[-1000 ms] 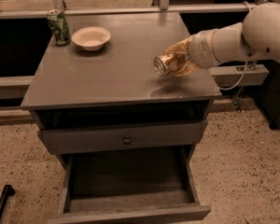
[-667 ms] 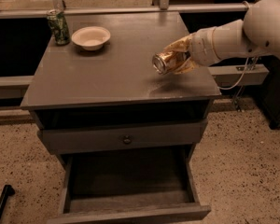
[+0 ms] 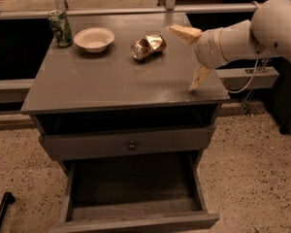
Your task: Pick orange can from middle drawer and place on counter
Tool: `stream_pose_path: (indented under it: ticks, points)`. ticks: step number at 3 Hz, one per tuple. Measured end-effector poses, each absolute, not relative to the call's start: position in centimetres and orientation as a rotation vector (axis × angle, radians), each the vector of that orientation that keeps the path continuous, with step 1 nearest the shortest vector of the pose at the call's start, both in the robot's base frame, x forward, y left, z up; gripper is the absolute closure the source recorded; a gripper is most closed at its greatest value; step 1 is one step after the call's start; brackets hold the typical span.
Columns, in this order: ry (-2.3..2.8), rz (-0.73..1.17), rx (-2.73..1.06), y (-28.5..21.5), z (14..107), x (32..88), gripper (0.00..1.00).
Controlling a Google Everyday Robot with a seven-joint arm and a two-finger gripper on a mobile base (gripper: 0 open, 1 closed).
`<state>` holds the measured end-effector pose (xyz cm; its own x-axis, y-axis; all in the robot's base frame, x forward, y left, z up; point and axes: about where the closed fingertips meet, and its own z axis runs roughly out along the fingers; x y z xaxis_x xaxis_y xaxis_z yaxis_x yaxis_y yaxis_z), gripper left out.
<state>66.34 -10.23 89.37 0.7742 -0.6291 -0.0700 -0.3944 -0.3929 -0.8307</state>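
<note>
The orange can (image 3: pixel 148 46) lies on its side on the counter (image 3: pixel 111 84), just right of the bowl, and nothing holds it. My gripper (image 3: pixel 181 58) hovers over the counter's right side, a little to the right of the can and apart from it. It is open and empty, with one pale finger (image 3: pixel 185 33) pointing toward the can and the other (image 3: pixel 199 77) pointing down at the counter's right edge. The middle drawer (image 3: pixel 136 191) is pulled out at the bottom of the cabinet, and its dark floor shows nothing in it.
A white bowl (image 3: pixel 93 39) and an upright green patterned can (image 3: pixel 60 28) stand at the counter's back left. A shut drawer front with a small round knob (image 3: pixel 131 145) sits above the open drawer. A rail runs behind the cabinet. The floor is speckled.
The gripper held the orange can above the counter's right side. It has now opened and let go, and the can lies on the counter, further left and back.
</note>
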Motion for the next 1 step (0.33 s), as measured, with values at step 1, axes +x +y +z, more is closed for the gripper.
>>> stream_pose_path:
  ticks: [1]
  points:
    - [0.766,-0.318,-2.034,-10.23,89.37,66.34,0.0]
